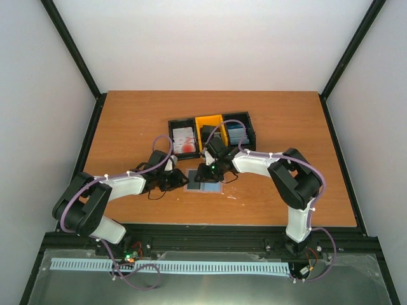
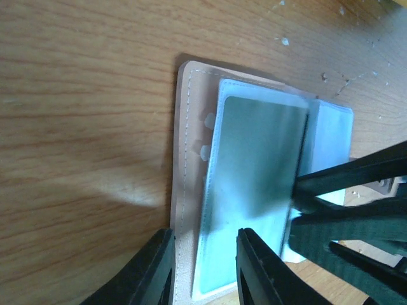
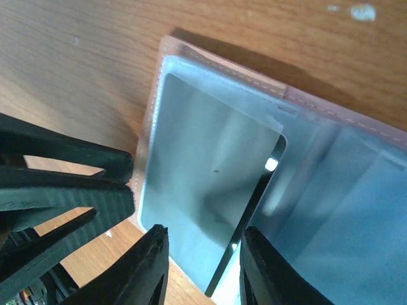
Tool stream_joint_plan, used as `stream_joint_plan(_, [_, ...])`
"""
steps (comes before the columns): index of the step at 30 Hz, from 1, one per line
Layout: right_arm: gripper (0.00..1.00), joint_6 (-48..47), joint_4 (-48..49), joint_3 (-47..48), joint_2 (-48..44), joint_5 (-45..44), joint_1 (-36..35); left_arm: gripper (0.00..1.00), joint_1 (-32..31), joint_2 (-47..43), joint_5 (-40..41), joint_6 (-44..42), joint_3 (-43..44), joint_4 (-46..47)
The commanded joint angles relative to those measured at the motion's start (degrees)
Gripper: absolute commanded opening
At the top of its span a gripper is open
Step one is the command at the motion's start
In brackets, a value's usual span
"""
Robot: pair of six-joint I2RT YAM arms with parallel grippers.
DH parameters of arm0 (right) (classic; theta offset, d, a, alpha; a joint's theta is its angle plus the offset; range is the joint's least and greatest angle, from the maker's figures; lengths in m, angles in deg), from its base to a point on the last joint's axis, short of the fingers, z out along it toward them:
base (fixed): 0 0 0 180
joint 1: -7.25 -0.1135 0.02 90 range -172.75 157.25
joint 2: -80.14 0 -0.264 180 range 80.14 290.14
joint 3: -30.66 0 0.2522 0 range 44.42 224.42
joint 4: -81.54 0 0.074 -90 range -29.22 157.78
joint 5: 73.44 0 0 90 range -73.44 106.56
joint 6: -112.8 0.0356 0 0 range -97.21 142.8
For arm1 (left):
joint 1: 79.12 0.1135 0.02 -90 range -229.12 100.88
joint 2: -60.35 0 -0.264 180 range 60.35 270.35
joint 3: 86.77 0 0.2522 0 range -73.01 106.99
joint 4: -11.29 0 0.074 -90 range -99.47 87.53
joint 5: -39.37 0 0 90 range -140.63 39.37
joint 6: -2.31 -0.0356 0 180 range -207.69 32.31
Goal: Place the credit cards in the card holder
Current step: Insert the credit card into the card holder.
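Observation:
The card holder (image 1: 202, 182) lies open on the table, pink leather (image 2: 184, 159) with clear sleeves. A dark grey credit card (image 2: 261, 171) rests on its left sleeve, the right edge raised a little (image 3: 203, 165); how deep it sits I cannot tell. My left gripper (image 2: 203, 270) stands part open over the holder's left edge. My right gripper (image 3: 200, 270) is part open too, its tips at the card's raised edge, one black finger (image 2: 356, 184) reaching in from the right. In the top view both grippers meet at the holder, left (image 1: 180, 180) and right (image 1: 205, 173).
Behind the holder stand three bins in a row: a black one with white and red cards (image 1: 184, 140), a yellow one (image 1: 208, 126) and a black one with blue cards (image 1: 236, 133). Bare wood (image 1: 299, 127) surrounds them.

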Motion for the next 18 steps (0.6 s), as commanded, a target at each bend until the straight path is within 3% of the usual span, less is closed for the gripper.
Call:
stream_joint_plan(1, [0.32,1.08,1.88,0.37,2.36,3.07,-0.63,0.28,-0.56,-0.95,-2.45,-1.21,0.8,3.79])
stream_joint_plan(6, [0.33,0.81,0.86,0.83,1.94,1.67,-0.72,0.28,-0.55,-1.42,-2.28,-1.45,0.67,3.48])
stream_joint_plan(11, [0.32,-0.32,-4.62,0.43,-4.4,-8.0,-0.43,0.31,-0.51,-4.58,4.31,-0.8,0.85,-0.2])
stream_joint_plan(16, [0.38,-0.33,-6.09,-2.69,-13.49,-13.36,0.31,0.53,-0.55,-10.52,9.73,-1.47,-0.31,0.37])
stream_joint_plan(18, [0.4,0.17,-6.17,-4.24,-16.42,-15.52,0.46,0.58,-0.56,-12.89,11.95,-1.93,-0.18,-0.4])
